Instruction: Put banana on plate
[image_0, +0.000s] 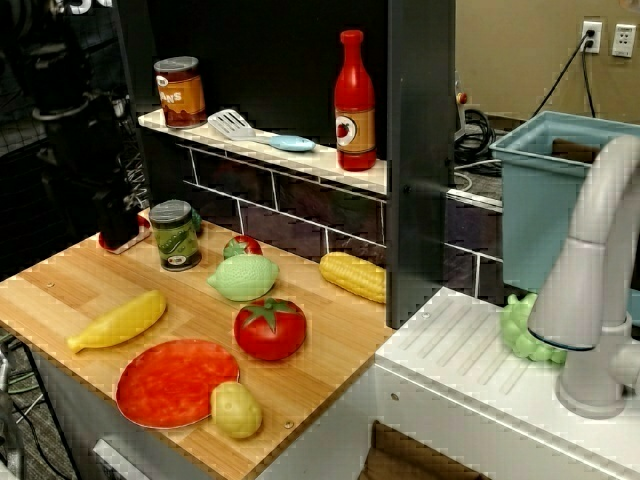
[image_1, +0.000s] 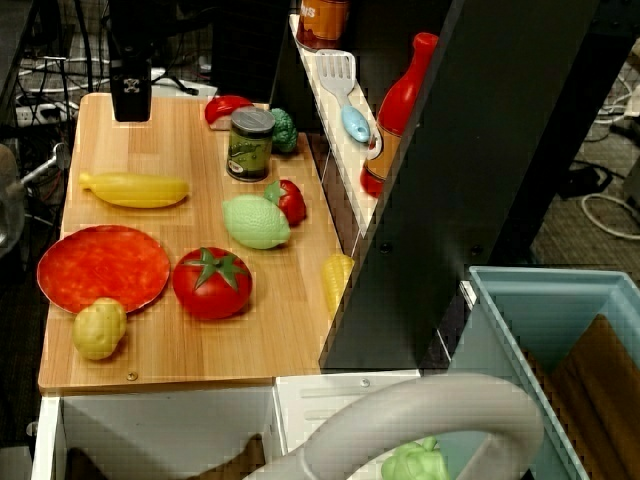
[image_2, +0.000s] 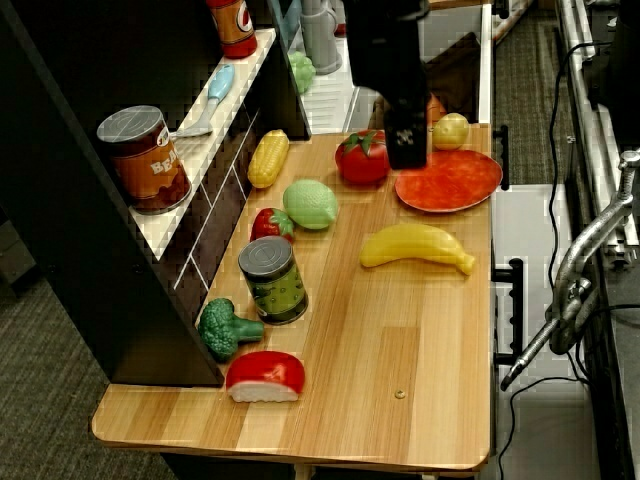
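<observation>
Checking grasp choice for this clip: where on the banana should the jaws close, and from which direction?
Grip the banana at its thick middle, coming straight down from above, jaws closing across its narrow width. It lies flat on the wooden counter with free space on both long sides, and its tip tapers too thin to hold. The plate sits just beside it, apart from it.

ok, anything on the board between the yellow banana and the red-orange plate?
No. In the view from above, only bare wood separates the yellow plastic banana from the flat red-orange plate.
</observation>
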